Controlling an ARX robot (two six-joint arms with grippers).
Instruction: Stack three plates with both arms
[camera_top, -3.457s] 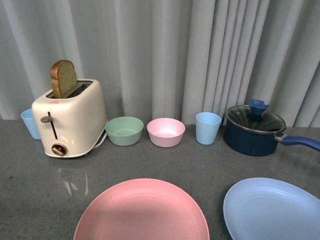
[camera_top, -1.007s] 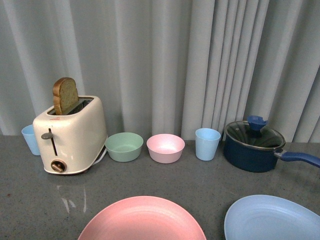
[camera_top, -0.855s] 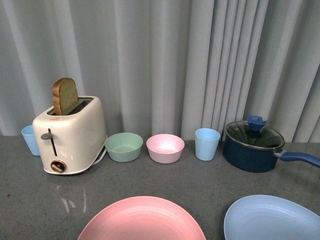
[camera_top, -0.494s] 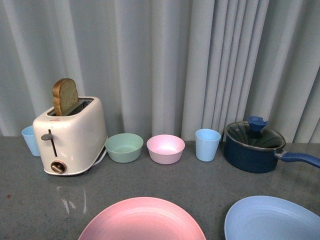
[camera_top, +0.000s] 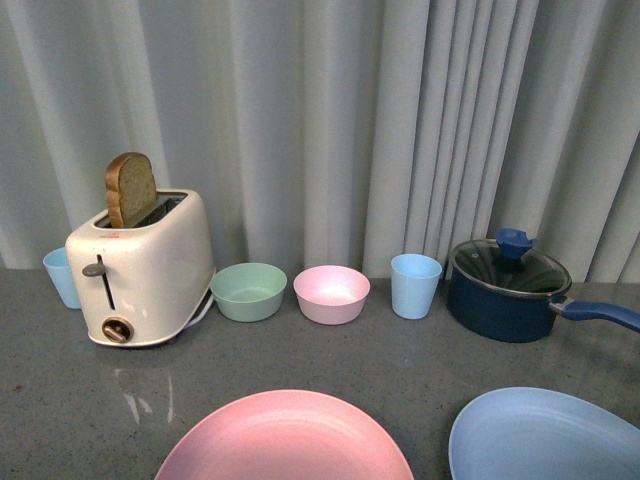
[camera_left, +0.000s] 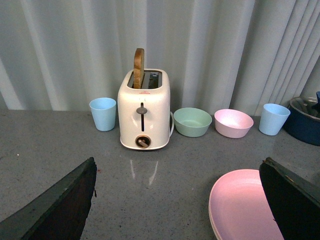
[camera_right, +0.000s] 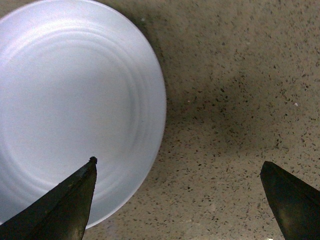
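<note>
A pink plate (camera_top: 285, 440) lies at the front centre of the grey counter, cut off by the front view's bottom edge. A light blue plate (camera_top: 545, 435) lies to its right, apart from it. Neither arm shows in the front view. In the left wrist view my left gripper (camera_left: 178, 161) is open above the counter, with the pink plate (camera_left: 240, 210) beside one finger (camera_left: 295, 200). In the right wrist view my right gripper (camera_right: 178, 161) is open and looks straight down. One finger (camera_right: 60, 205) is over the light blue plate's (camera_right: 70, 110) rim, and the other is over bare counter.
Along the curtain at the back stand a cream toaster (camera_top: 140, 265) with a bread slice, a green bowl (camera_top: 248, 288), a pink bowl (camera_top: 331, 292), a light blue cup (camera_top: 415, 285) and a dark blue lidded pot (camera_top: 508, 285). Another blue cup (camera_top: 60, 275) stands to the left of the toaster.
Since 3.5 s ago the whole scene sits lower in the front view, with both plates cut off more at the bottom. Over the last second nothing has visibly moved.
</note>
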